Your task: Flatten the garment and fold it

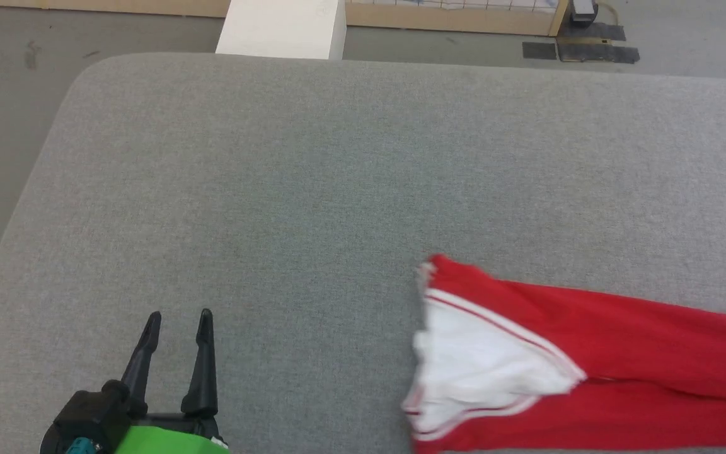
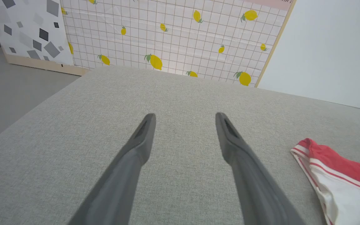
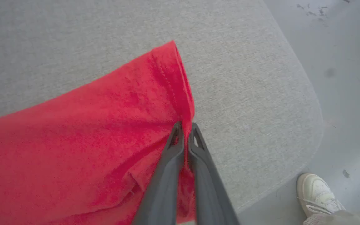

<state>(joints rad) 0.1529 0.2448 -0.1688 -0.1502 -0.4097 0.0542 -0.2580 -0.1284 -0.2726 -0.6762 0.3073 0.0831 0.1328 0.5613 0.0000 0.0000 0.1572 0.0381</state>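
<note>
The garment (image 1: 621, 359) is a red shirt with a white, stripe-trimmed sleeve, lying on the grey table (image 1: 312, 176) at the lower right of the head view and running off its right edge. The sleeve end (image 2: 339, 178) shows at the right of the left wrist view. My left gripper (image 1: 177, 321) stands open at the lower left, well left of the garment, with nothing between its fingers (image 2: 142, 137). In the right wrist view my right gripper (image 3: 185, 126) is shut on the garment's red hem edge (image 3: 180, 90), the cloth (image 3: 73, 140) spreading to the left.
The table's rounded corner (image 3: 311, 137) lies just right of my right gripper, with grey floor beyond. A person's white shoe (image 3: 317, 193) stands on the floor there. A lemon-patterned board (image 2: 173, 34) and a white block (image 1: 284, 28) stand past the table's far edge.
</note>
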